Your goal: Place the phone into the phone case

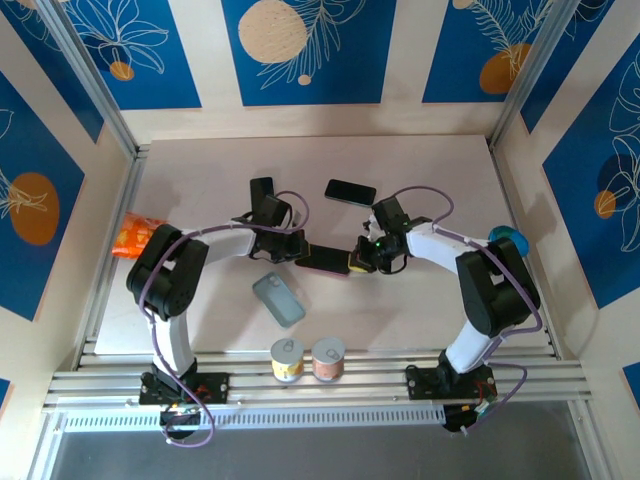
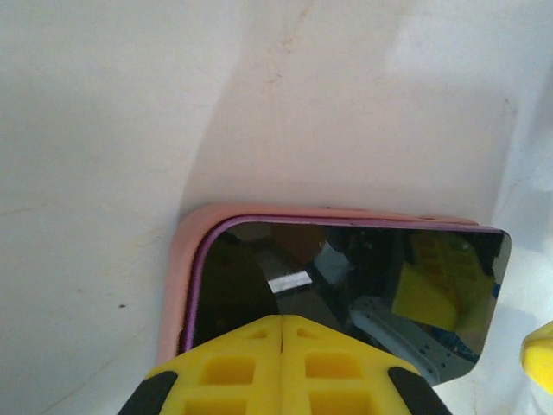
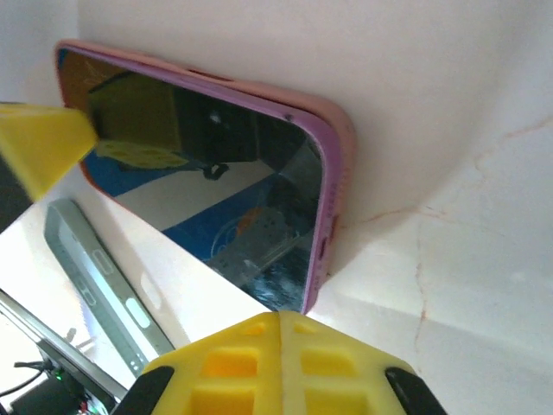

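**Item 1, phone point(image 2: 346, 294).** A dark glass slab lying screen up inside the pink phone case point(image 2: 177, 285), near the middle of the surface point(image 1: 200, 180) between the two arms. The pink rim shows along one long side and round the corner next to the left fingers. At the far corner in the left wrist view no rim is visible beyond the glass. Whether that end is fully seated cannot be told.

**Item 2, left fingers point(image 2: 242, 359).** Clenched, with the yellow tips meeting along a seam and nothing between them. They sit over one short end of the phone. Judged purpose: a blunt pusher that presses or steadies that end rather than grasping it.

**Item 3, right fingers point(image 3: 246, 350).** Also clenched on nothing, set at the opposite short end by the case's rounded corner. Judged purpose: bearing down so the glass sinks into the rim while the other arm braces it.

**Item 4, second phone point(image 1: 350, 192).** Black, lying apart toward the far side.

**Item 5, grey-blue case point(image 1: 278, 299).** Lies on its own on the near side of the cased phone, not touching it.

**Item 6, sundries.** A yellowish pot point(image 1: 287, 358) and a pinkish pot point(image 1: 328, 358) stand side by side at the near edge. An orange packet point(image 1: 135, 238) lies at the left edge. All three are well clear of the work.

**Status, judged.** Insertion is nearly complete, and the unrimmed corner needs a final press.
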